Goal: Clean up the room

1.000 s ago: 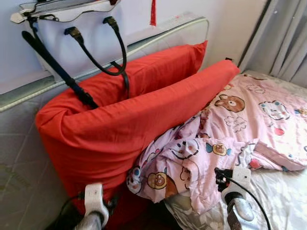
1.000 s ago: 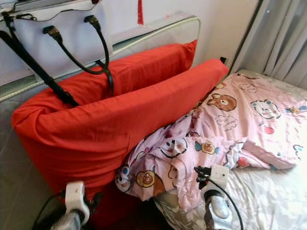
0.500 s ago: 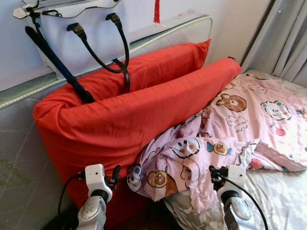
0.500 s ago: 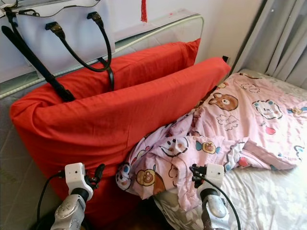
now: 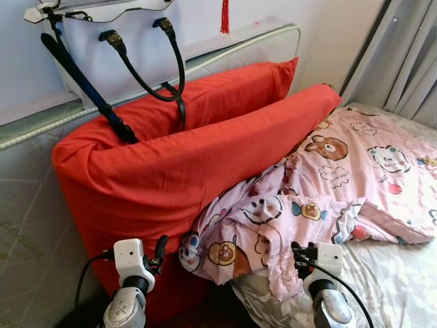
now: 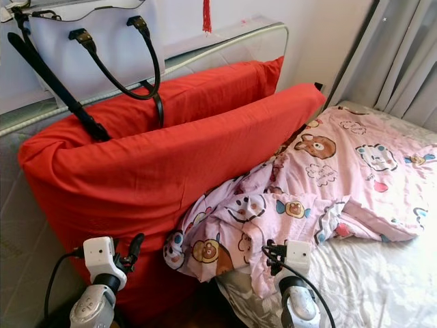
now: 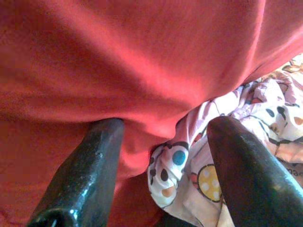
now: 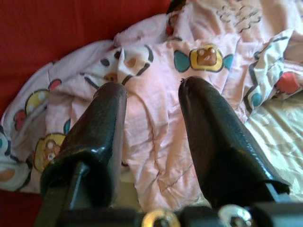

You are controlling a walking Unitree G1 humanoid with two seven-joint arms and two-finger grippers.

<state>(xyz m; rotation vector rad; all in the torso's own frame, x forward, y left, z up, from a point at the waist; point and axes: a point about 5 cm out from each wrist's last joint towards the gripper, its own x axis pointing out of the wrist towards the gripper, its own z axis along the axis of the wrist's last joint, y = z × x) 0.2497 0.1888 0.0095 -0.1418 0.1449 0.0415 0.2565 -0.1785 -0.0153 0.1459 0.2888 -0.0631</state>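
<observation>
One thick red pad, folded in two, stands on edge against the padded headboard: a front half and a rear half. A pink cartoon-print quilt lies crumpled on the bed, its near corner bunched against the pad's front half. My left gripper is open, close in front of the pad's front half where the quilt corner meets it. My right gripper is open just above the quilt, with nothing between its fingers. Both wrists, left and right, show low in the eye views.
A pale handbag with black handles and a black strap sits on top of the headboard, its strap hanging onto the red pad. Grey curtains hang at the right. A light sheet covers the mattress beside the quilt.
My left arm has risen and come forward toward the front half of the red pad. My right arm has shifted slightly left and lower over the quilt. The camera has moved a little.
</observation>
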